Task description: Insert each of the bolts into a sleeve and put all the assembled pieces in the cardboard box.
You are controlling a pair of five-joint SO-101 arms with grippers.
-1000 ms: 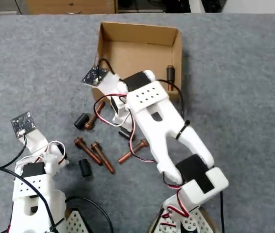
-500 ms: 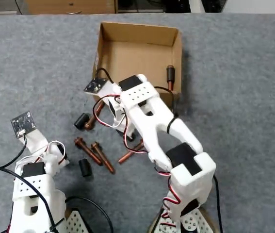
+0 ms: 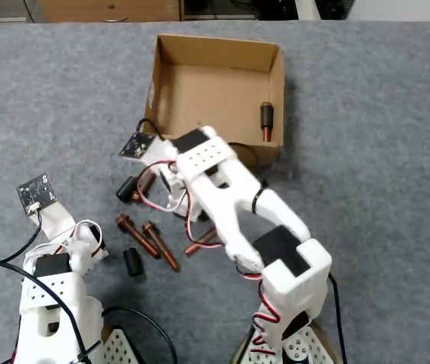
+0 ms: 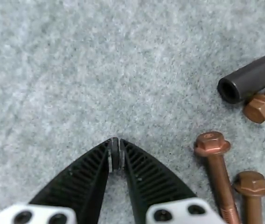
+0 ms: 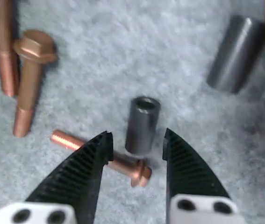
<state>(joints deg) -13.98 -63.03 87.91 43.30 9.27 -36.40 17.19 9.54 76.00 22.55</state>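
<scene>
My right gripper (image 5: pixel 137 139) is open and hovers low over a dark sleeve (image 5: pixel 142 125) that lies in line with the gap between its fingers. A copper bolt (image 5: pixel 105 156) lies just beside that sleeve, and a second sleeve (image 5: pixel 237 53) rests farther off. My left gripper (image 4: pixel 115 152) is shut on nothing, low over bare carpet, with a sleeve (image 4: pixel 249 79) and three bolts (image 4: pixel 215 161) off to one side. In the high view the cardboard box (image 3: pixel 216 51) holds one assembled piece (image 3: pixel 266 121). Loose bolts (image 3: pixel 159 245) and sleeves (image 3: pixel 132 262) lie between the arms.
Grey carpet covers the whole table. The right arm (image 3: pixel 226 186) stretches over the loose parts just in front of the box's near wall (image 3: pixel 264 155) and hides some of them. The left arm (image 3: pixel 51 288) sits at the near left corner.
The right arm has swung left and drawn back from the box's near wall, and now hangs over the loose parts. The left arm has kept still.
</scene>
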